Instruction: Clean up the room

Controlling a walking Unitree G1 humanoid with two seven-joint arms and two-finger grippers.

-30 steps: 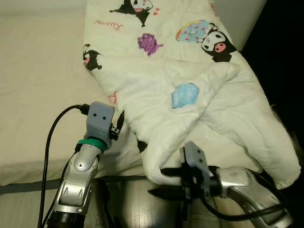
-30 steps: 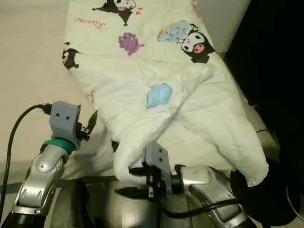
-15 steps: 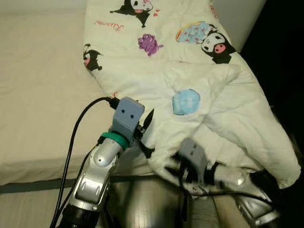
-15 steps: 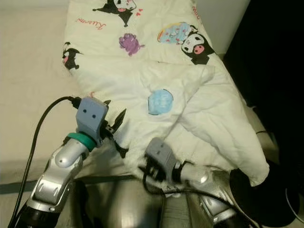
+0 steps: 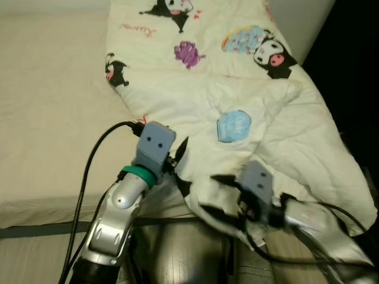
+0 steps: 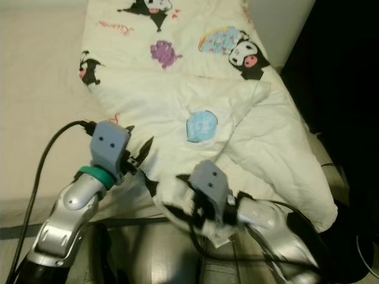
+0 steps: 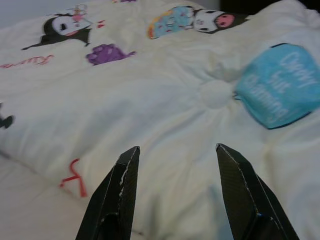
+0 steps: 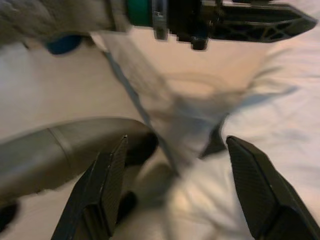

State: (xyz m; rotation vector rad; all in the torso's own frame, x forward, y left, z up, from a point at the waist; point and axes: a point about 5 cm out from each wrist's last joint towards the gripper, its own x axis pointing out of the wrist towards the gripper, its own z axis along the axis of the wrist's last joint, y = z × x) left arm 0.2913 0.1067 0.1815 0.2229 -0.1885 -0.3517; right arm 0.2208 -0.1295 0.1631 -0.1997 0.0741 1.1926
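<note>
A white quilt (image 5: 195, 89) with cartoon prints and a blue patch (image 5: 234, 126) lies rumpled over the right half of a bed, its near corner folded over and hanging off the edge. My left gripper (image 5: 182, 165) is open at the quilt's left border, its fingers (image 7: 122, 175) spread just above the fabric. My right gripper (image 5: 210, 192) is open at the folded near corner, fingers (image 8: 107, 175) wide apart and pointing toward the left arm, with quilt fabric lying ahead of them.
The cream bed sheet (image 5: 53, 106) covers the mattress on the left. A black cable (image 5: 89, 171) loops off my left wrist. Grey floor (image 5: 177, 254) shows below the bed edge. A dark area (image 5: 355, 71) runs along the bed's right side.
My left gripper swung right to the quilt's border and has since held there. My right gripper moved a short way at the quilt's folded corner.
</note>
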